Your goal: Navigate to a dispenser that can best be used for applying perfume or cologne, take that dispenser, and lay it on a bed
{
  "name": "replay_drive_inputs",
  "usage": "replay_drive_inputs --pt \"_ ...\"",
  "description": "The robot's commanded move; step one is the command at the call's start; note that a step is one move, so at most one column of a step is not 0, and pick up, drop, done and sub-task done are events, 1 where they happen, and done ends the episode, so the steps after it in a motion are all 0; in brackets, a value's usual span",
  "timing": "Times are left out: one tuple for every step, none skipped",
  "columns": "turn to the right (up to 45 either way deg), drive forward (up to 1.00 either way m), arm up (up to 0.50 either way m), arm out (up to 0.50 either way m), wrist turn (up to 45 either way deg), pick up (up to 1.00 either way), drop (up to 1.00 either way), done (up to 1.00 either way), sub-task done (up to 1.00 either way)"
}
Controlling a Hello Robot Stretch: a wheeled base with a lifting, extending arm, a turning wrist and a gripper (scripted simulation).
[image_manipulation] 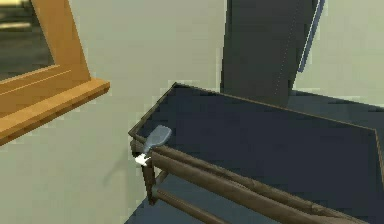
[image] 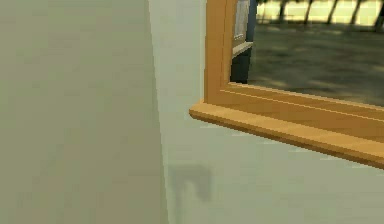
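wall: you're nosed right up to a pale wall (image: 70,110). Its upright corner edge (image: 157,90) runs down the middle of the forward view, so there's basically no room to roll ahead.
window sill: a wooden window sill (image: 290,125) juts out on the forward view's right, with the window frame (image: 218,50) rising above it. The same sill is on the arm side view's left, so watch that lip.
rail: closest thing out to the arm side is the table's wooden rail (image_manipulation: 250,190). It runs from a corner post (image_manipulation: 150,180) off toward the arm side view's right.
grey-blue bottle: the small grey-blue bottle (image_manipulation: 158,137) lies tilted on the table's near left corner, right at the edge above the post. Its white tip is at the rail end.
pincer: can't tell how it stands, sorry.
table: the table (image_manipulation: 270,135) has a flat dark blue top, wide and bare past the bottle. Its left edge sits close to the window wall.
dark panel: a tall dark panel (image_manipulation: 265,50) stands at the table's far side.
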Motion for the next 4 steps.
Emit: replay_drive_inputs --pt "0.0 0.00 0.32 0.00 0.0 0.00 0.00 0.00 0.00" --pt "0.0 0.00 0.00 0.50 0.0 0.00 0.00 0.00 0.00" --pt "0.0 0.00 0.00 0.00 45.0 0.00 0.00 0.00 0.00" --pt "0.0 0.00 0.00 0.00 45.0 0.00 0.00 0.00 0.00"
